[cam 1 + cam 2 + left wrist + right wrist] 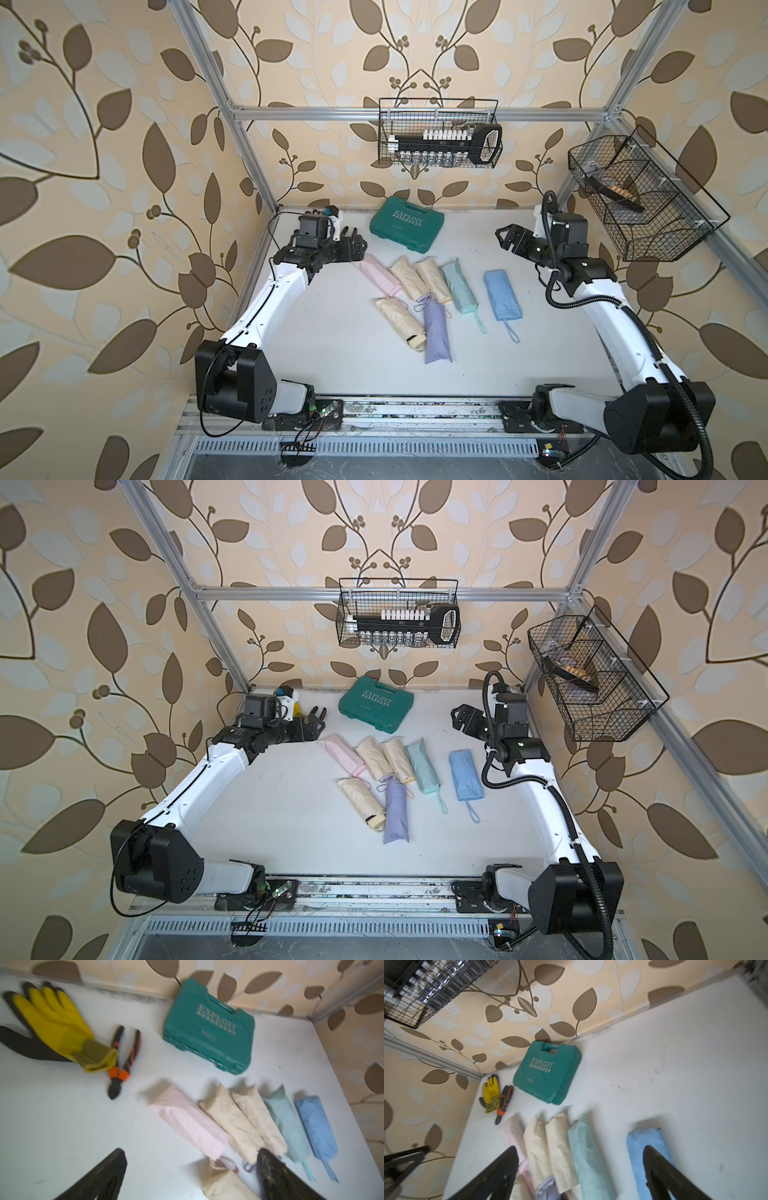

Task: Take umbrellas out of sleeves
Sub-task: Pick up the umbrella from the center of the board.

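Green case [406, 224] lettered EXPLOIT, pastel sleeves [457, 286] nearby, left end effector [357, 244] and right end effector [505, 237] spread wide, empty

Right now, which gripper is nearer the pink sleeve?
Left. The left gripper is beside the pink sleeve; the right gripper is far off, beyond the blue sleeve.

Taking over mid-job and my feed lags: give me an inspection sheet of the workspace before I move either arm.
Surface: white table, faint scuffs.
Job's things: seven umbrellas mid-table, all look sleeved: pink, three cream, mint, blue, lilac.
Clutter: green case, glove, pliers along the back.
Tools: left tool open, empty, by pink's far end; right tool open, empty, raised.
Cables: black hose loops along right arm; thin wire on left arm.
Surroundings: two loaded wire baskets on the frame.
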### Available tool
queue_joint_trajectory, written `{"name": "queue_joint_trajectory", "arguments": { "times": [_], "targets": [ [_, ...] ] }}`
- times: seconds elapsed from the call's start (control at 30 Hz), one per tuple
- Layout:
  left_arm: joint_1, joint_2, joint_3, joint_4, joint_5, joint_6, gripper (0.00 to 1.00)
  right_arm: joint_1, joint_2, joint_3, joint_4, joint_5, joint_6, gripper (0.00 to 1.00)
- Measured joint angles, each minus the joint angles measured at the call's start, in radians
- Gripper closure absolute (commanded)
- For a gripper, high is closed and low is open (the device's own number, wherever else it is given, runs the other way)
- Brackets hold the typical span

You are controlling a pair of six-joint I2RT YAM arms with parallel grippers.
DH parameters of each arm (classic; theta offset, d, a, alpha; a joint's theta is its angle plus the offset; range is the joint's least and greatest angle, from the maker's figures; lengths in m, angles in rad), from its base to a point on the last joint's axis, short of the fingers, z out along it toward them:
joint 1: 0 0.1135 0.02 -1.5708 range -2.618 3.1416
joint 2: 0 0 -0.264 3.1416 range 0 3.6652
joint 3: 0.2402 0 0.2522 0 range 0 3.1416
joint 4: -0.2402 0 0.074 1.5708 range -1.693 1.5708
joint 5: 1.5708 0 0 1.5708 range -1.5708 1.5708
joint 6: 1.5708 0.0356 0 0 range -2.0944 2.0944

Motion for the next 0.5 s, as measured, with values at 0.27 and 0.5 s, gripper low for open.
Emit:
{"name": "queue_joint_trajectory", "arguments": {
  "times": [0.27,0.5],
  "targets": [
    [-0.188,-0.028,-0.001,-0.175,0.129,-0.069,0.02,0.045,-0.124,-0.094,-0.324,-0.185,0.108,0.10],
    [-0.288,-0.077,-0.063,-0.212,0.164,-0.163,0.04,0.075,-0.211,-0.267,-0.362,-0.290,0.175,0.20]
  ]
}}
